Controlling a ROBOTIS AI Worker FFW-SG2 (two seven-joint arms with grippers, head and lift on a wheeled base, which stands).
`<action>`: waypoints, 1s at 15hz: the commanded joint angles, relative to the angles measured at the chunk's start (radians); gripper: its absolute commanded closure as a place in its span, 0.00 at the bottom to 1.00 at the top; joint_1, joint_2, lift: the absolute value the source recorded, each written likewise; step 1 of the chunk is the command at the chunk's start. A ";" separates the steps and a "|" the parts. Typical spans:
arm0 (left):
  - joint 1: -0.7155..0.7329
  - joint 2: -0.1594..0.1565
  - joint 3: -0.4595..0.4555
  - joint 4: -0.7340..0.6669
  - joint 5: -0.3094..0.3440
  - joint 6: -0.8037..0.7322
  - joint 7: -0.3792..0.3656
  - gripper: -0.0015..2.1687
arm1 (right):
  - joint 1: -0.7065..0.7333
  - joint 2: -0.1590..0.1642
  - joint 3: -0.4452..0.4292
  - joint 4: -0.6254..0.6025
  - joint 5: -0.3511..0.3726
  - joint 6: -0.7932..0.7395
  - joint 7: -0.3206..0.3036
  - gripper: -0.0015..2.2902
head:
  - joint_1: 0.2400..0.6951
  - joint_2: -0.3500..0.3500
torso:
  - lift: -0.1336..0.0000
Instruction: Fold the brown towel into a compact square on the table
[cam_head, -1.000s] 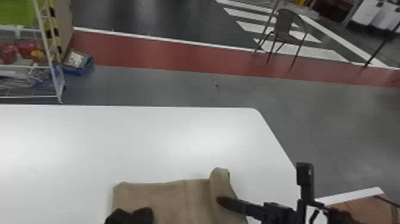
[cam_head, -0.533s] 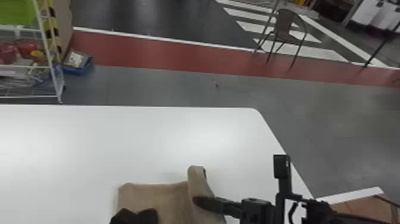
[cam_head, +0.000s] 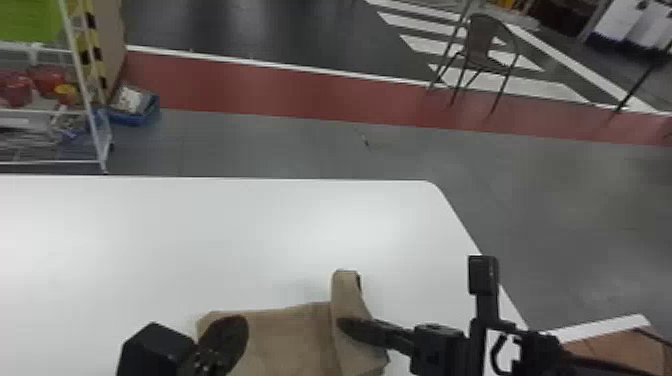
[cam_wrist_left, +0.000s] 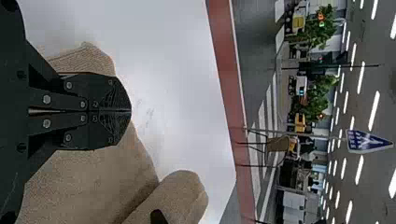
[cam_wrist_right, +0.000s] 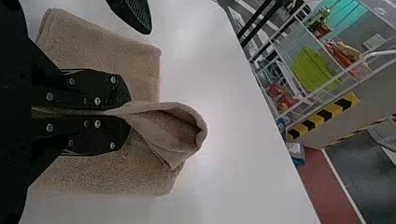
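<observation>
Brown towel lies on white counter, under and between both sets of jaws. Right gripper: jaws closed on the towel, pinching a raised fold; loose cloth sticks out past the jaw tips, flatter layers on either side of them. Left gripper: jaws fully together, nothing visible between them, at the towel's other side; can't tell if they touch cloth. Chair on floor, well beyond both jaws.

Left gripper, right gripper black; silver screws; ribbed fingertips; boxy black arm housing.
</observation>
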 joint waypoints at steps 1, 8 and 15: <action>-0.022 -0.003 0.021 0.017 0.024 0.023 -0.024 0.92 | -0.002 0.001 -0.028 0.002 -0.016 0.001 0.005 0.49 | 1.00 0.03 | 0.08; -0.033 -0.007 0.053 0.118 0.036 0.030 -0.059 0.93 | 0.001 0.001 0.011 -0.016 -0.050 0.047 0.002 0.49 | 1.00 0.05 | 0.08; -0.051 -0.014 0.050 0.155 0.034 0.030 -0.056 0.93 | -0.026 0.001 0.093 -0.019 -0.091 0.133 -0.019 0.49 | 1.00 0.17 | 0.08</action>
